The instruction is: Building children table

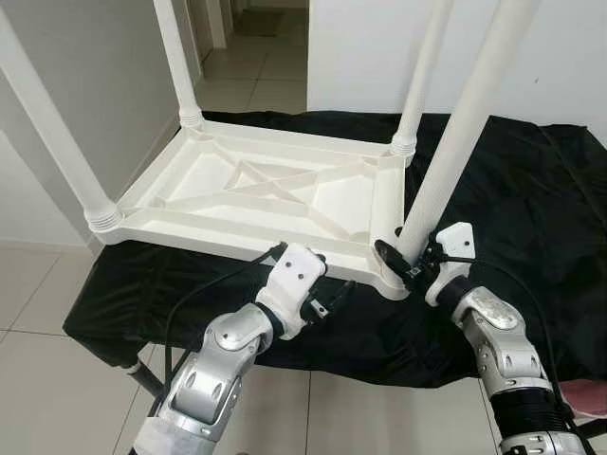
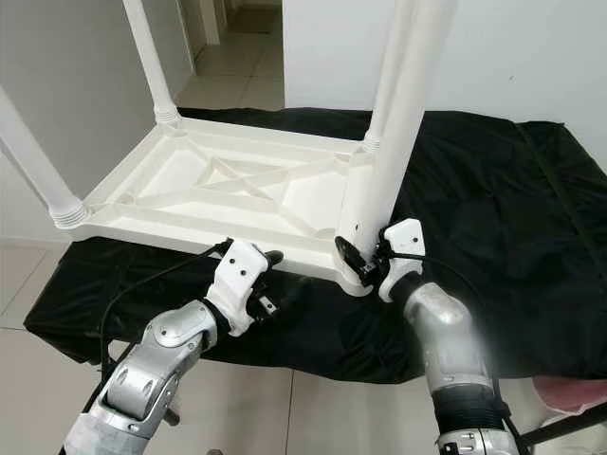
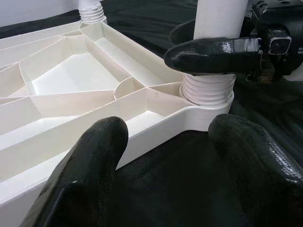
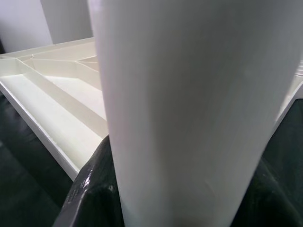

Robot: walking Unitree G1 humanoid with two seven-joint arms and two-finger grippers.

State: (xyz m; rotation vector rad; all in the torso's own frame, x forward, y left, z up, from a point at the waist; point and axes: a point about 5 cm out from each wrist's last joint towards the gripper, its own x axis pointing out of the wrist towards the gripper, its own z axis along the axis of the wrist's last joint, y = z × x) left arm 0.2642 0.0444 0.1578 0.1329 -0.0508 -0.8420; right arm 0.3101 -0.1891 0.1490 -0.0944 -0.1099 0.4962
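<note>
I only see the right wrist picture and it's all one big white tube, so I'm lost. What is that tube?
Observer: It's a table leg. The right fingers are shut on it low down, just above its ribbed collar.
Operator: Where's the table?
Observer: The tabletop lies upside down on a black cloth, and that leg stands at its near right corner.
Operator: Are the other legs on?
Observer: Yes, three more legs stand up from the other corners.
Operator: What's the other arm doing?
Observer: The left fingers are open, close to the tabletop's near edge.
</note>
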